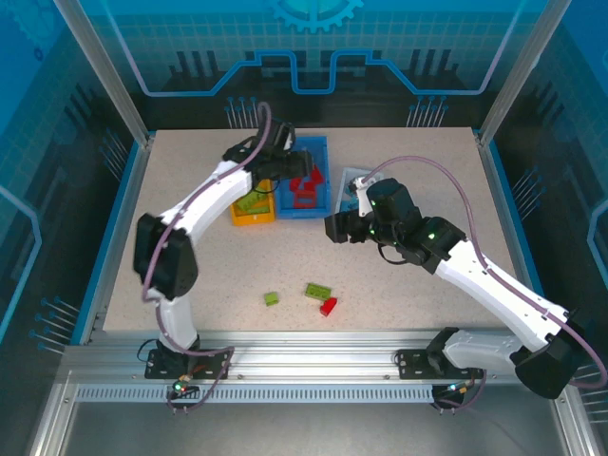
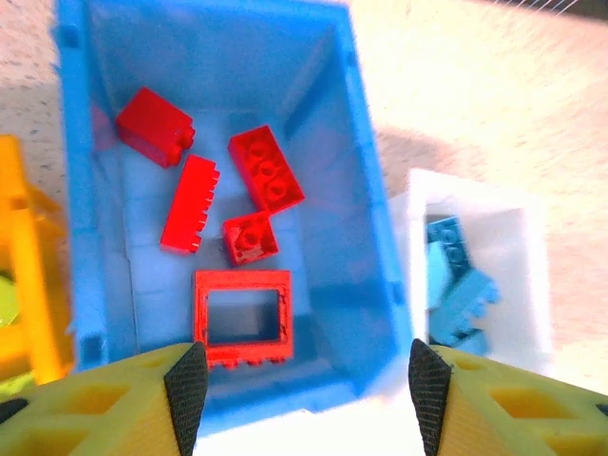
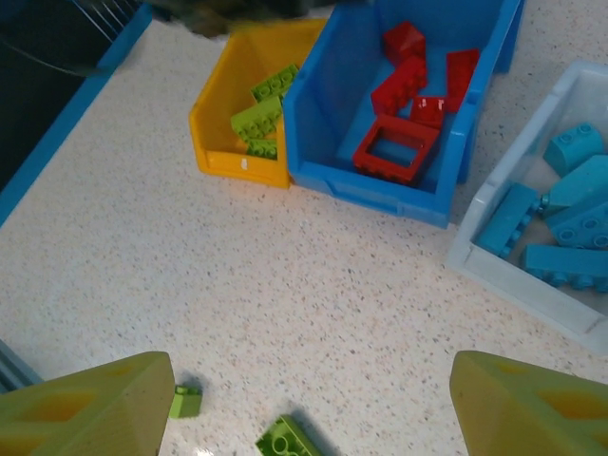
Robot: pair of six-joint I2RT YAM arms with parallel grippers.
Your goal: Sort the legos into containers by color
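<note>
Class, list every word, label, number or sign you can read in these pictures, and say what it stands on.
No readable text anywhere.
Too small to read: a small white mark on the front wall of the yellow bin.
The blue bin and white bin show no lettering.

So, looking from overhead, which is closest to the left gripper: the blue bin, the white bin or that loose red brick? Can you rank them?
1. Blue bin: directly beneath the left gripper, at the back of the table.
2. White bin: just to the blue bin's right.
3. Loose red brick: far off, near the table's front edge.
</note>
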